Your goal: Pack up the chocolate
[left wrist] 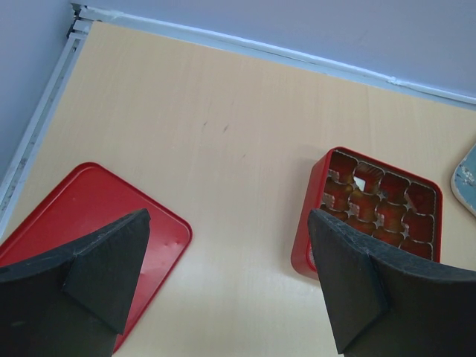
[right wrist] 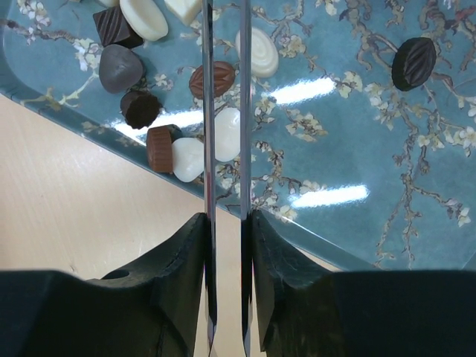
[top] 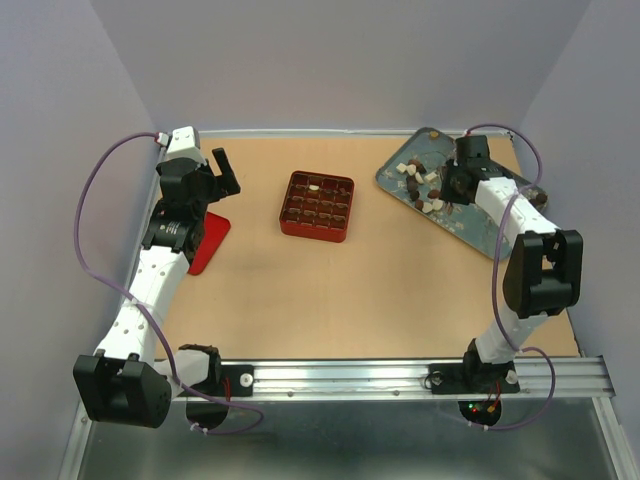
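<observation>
- right gripper (right wrist: 225, 223): jaws squeezed tight on the metal tongs (right wrist: 207, 149), holding nothing else. It hangs just over the tray's (right wrist: 357, 149) near edge.
- tongs run straight out from the gripper over the tray. Blades are parallel w/ only a slim gap.
- a cream piece (right wrist: 227, 134) sits right in that gap, dead ahead of the gripper, just inside the tray's edge. Its long axis is roughly in line w/ the blades. Can't tell if the blades are actually pinching it or just hovering above, imo.
- rest of the chocolate (top: 420, 185) is loose on the tray, mostly left of the blades and further in: brown, dark and cream bits.
- red gridded box (top: 318, 207): well left of the tray, so the carry goes that way. Looks like one cream bit is in a far-row cell.
- left gripper (left wrist: 229, 223): further left of the tray again, past the box. Fingers spread wide, empty. The right arm is way nearer the chocolate.
</observation>
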You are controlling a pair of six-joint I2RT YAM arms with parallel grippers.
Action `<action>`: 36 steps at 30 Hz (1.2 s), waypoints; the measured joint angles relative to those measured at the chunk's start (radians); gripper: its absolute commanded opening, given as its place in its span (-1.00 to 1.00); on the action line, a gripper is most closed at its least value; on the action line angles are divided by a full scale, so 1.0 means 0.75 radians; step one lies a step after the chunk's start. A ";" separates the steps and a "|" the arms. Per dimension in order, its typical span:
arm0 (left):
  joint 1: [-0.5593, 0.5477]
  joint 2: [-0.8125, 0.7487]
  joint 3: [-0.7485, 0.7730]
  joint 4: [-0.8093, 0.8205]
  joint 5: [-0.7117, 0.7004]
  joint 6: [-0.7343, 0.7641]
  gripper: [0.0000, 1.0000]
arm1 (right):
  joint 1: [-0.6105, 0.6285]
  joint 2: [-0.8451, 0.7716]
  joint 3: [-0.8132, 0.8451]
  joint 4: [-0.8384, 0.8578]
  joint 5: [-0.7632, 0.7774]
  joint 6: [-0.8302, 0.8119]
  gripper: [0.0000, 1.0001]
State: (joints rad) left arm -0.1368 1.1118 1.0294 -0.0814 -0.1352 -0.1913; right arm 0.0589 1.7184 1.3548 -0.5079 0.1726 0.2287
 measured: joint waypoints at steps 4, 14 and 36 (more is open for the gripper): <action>0.000 0.000 0.000 0.000 -0.001 0.000 0.97 | -0.001 -0.001 0.002 -0.001 -0.028 0.004 -0.45; 0.000 0.000 0.000 -0.001 -0.002 0.000 0.97 | -0.001 -0.124 0.038 -0.024 -0.143 0.005 -0.48; 0.000 0.000 0.000 -0.019 -0.008 0.001 0.97 | -0.001 -0.027 0.163 -0.056 -0.116 -0.018 -0.28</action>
State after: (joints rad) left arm -0.1368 1.1118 1.0294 -0.0959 -0.1410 -0.1909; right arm 0.0582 1.6978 1.4773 -0.5503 0.0853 0.2153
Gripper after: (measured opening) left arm 0.986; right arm 0.346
